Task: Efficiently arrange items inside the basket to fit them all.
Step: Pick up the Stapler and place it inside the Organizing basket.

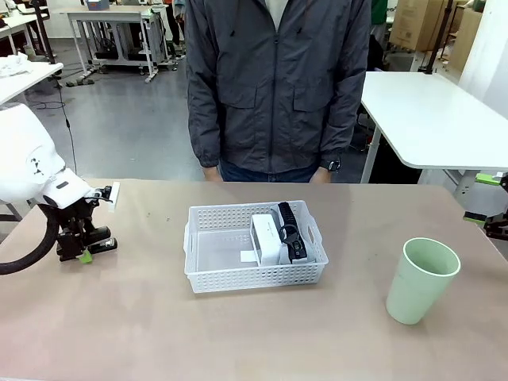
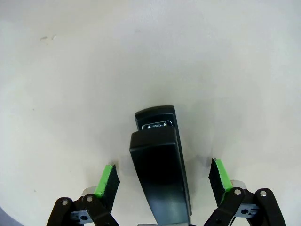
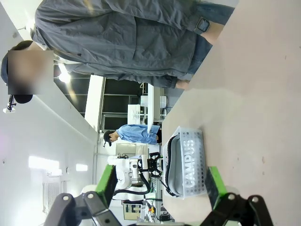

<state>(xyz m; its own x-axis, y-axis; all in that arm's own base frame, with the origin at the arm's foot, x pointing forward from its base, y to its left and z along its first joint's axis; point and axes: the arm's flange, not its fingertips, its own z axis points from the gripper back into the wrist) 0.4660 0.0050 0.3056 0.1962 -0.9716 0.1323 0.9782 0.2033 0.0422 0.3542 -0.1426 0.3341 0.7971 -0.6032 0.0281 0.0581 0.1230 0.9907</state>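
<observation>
The left gripper [image 2: 163,173] is straddling the black stapler [image 2: 157,155] on the table at the left, fingers wide and touching neither side. Closing off-centre could twist it or skid it away. The basket [image 1: 238,278] in the middle is holding the white box [image 1: 267,238] and grey pouch [image 1: 290,232] at its right end. The green cup [image 1: 421,279] is standing outside, farther right, and the right gripper [image 3: 161,181] is gaping empty.

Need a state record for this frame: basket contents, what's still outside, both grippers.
basket: white, perforated, mid table
inside: white box and pouch with black strap, side by side in the right half
outside: pale green cup upright, right of basket; black stapler lying on table
left gripper: jaws open, straddling stapler, pads clear of it
right gripper: jaws open, empty, facing basket
</observation>
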